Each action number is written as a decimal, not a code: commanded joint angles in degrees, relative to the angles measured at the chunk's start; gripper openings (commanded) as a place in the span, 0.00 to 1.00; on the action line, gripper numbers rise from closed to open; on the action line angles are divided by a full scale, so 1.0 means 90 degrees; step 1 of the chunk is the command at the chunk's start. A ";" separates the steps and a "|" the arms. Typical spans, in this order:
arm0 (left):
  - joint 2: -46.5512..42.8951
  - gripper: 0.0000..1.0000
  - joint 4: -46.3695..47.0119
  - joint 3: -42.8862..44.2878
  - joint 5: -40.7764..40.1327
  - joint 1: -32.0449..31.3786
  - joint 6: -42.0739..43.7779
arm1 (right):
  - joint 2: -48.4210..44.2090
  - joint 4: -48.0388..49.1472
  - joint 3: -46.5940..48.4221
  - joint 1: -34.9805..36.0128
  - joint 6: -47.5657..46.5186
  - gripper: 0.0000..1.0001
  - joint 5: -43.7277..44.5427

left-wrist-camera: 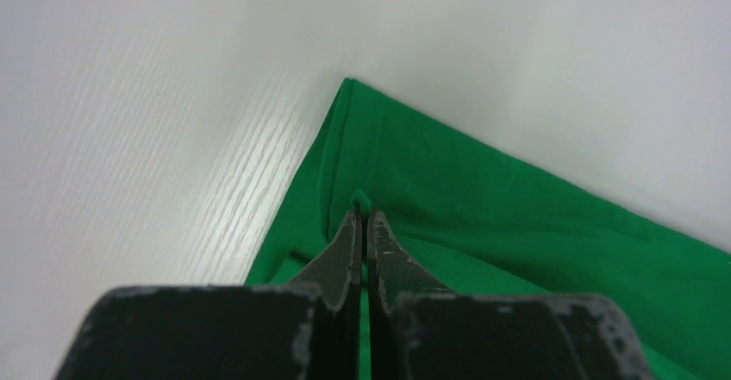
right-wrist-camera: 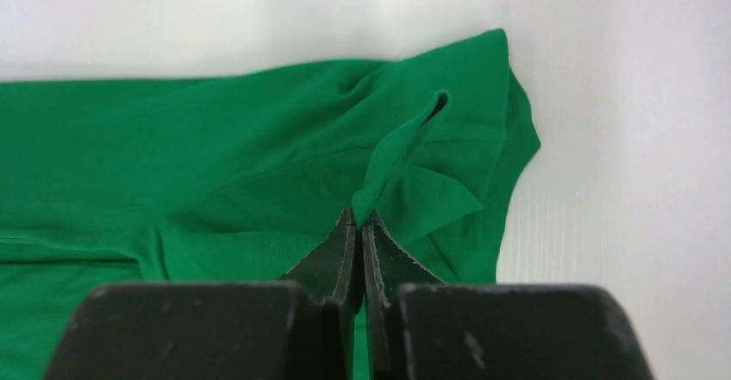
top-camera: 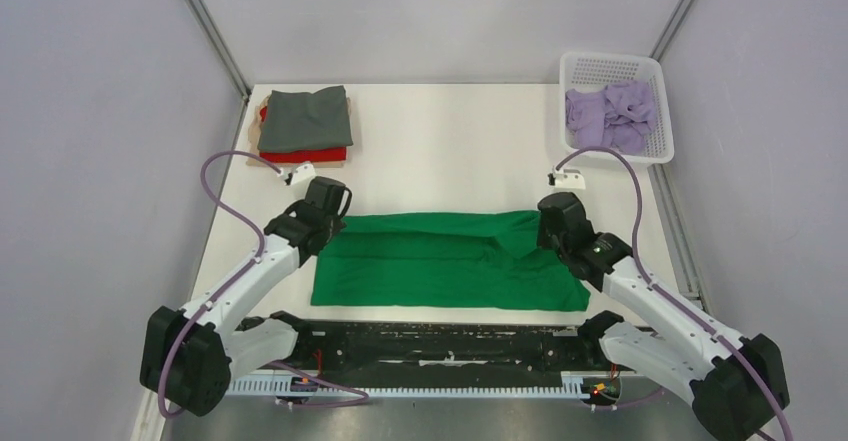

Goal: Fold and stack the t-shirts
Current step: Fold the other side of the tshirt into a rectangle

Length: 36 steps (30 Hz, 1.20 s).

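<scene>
A bright green t-shirt (top-camera: 440, 261) lies folded into a wide band across the table's near half. My left gripper (top-camera: 330, 223) is shut on the green cloth at the shirt's far left corner; in the left wrist view (left-wrist-camera: 362, 216) a small pinch of green sticks out past the tips. My right gripper (top-camera: 548, 233) is shut on a raised fold of the shirt near its far right corner, seen in the right wrist view (right-wrist-camera: 358, 218). A stack of folded shirts sits at the far left: dark grey (top-camera: 308, 117) on top, red (top-camera: 305, 153) under it, tan (top-camera: 256, 151) at the bottom. Lilac shirts (top-camera: 610, 113) lie crumpled in the basket.
A white plastic basket (top-camera: 662, 146) stands at the far right corner. Grey walls enclose the table on three sides. A black rail (top-camera: 430, 346) runs along the near edge between the arm bases.
</scene>
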 commanded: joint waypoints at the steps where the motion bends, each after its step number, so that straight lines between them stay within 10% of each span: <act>1: -0.0269 0.02 -0.0096 -0.0289 0.0012 -0.0031 -0.0473 | -0.0353 -0.0958 -0.0129 0.0144 0.0590 0.04 0.0095; 16: -0.1007 0.02 -0.0234 -0.1072 0.0021 -0.0052 -0.0890 | -0.0469 -0.2059 -0.0677 0.1092 0.1705 0.24 -0.0504; 22: -0.1161 0.61 -0.0698 -0.0955 -0.0011 -0.0049 -0.1002 | -0.0704 -0.2070 -0.0294 0.1147 0.1146 0.55 -0.0257; 24: -0.1344 0.65 -0.0865 -0.0891 -0.0072 -0.0049 -0.1031 | -0.0849 -0.1952 -0.0050 0.1147 0.0654 0.95 -0.0249; 27: -0.1763 0.99 -0.1005 -0.0783 -0.0249 -0.0050 -0.1010 | -0.0952 -0.1777 0.0277 0.1147 0.0073 0.98 -0.0227; 36: -0.1706 1.00 0.0127 -0.0559 0.0586 -0.0054 -0.0601 | -0.0595 -0.1265 0.0748 0.1141 -0.0249 0.98 0.0416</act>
